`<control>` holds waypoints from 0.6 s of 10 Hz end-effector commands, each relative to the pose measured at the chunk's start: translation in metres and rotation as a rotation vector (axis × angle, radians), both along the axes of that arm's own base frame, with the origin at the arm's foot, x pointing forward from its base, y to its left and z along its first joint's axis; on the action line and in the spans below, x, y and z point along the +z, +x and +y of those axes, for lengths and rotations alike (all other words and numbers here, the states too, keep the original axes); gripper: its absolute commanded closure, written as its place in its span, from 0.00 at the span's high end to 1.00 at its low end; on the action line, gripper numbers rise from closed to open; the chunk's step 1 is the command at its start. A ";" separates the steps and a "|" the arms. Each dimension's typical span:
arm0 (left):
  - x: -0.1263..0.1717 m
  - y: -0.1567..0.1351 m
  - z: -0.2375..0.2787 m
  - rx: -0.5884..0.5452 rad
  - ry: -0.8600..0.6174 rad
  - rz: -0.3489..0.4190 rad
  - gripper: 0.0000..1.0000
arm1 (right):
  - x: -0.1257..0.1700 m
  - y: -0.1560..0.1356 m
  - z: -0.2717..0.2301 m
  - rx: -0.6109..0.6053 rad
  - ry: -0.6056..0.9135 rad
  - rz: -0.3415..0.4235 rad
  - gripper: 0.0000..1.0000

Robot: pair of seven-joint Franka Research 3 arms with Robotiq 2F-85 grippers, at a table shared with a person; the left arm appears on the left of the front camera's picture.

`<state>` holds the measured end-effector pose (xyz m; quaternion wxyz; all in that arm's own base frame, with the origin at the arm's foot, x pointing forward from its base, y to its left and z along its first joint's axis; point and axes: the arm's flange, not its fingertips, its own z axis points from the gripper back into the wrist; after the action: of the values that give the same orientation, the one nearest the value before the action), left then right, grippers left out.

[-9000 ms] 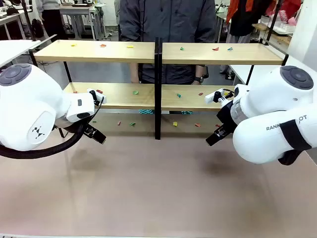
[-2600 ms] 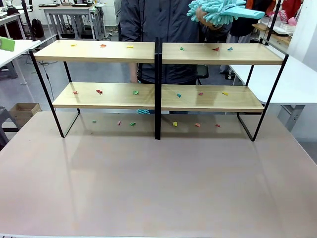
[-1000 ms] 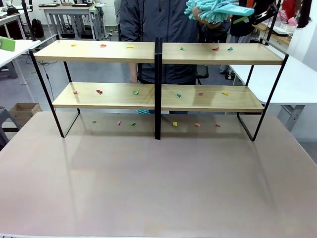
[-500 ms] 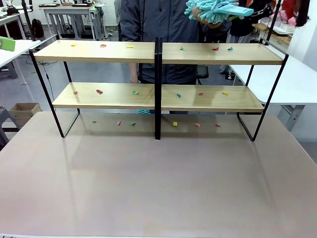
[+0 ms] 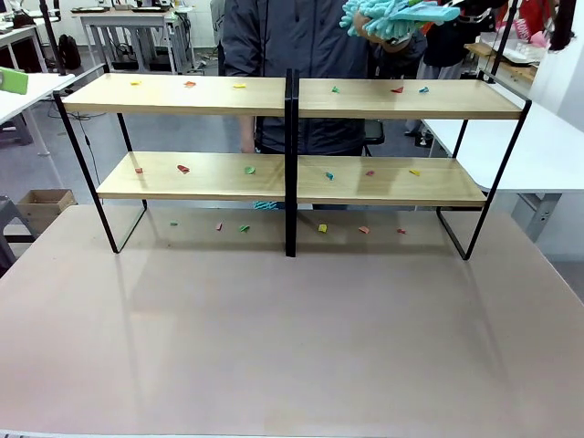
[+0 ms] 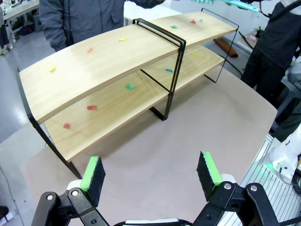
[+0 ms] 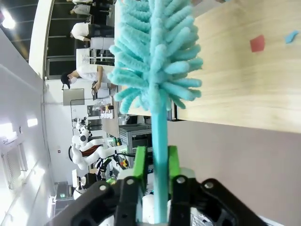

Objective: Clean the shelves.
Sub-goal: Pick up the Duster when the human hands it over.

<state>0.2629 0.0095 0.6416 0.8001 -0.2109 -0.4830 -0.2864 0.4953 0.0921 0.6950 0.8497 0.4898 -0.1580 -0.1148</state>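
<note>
While the right hand pinches the handle of the duster and the left hand gapes empty, cleaning is only starting: next, sweep the scraps off the shelves.

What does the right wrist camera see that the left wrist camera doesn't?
Right wrist view: a close look at the right gripper, its fingers shut on the handle of a fluffy teal duster. Left wrist view: the left gripper open above the table, both tiers of the shelves, and a person's grey jacket. Both: light-wood boards with coloured scraps on them.
</note>
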 end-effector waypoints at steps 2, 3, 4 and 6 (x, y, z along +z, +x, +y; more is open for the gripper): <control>0.000 0.000 0.001 -0.012 -0.002 -0.007 1.00 | -0.003 -0.005 -0.001 0.027 -0.019 -0.022 0.00; 0.000 0.000 0.001 -0.012 -0.002 -0.007 1.00 | -0.002 -0.006 -0.001 0.025 -0.024 -0.028 0.00; 0.000 0.000 0.001 -0.012 -0.002 -0.007 1.00 | -0.001 -0.008 -0.002 0.035 -0.026 -0.042 0.00; 0.000 0.000 0.001 -0.012 -0.002 -0.007 1.00 | 0.031 -0.045 -0.028 0.124 -0.022 -0.095 0.00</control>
<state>0.2629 0.0096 0.6416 0.8001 -0.2110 -0.4831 -0.2864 0.4787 0.0852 0.7079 0.8542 0.4884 -0.1611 -0.0760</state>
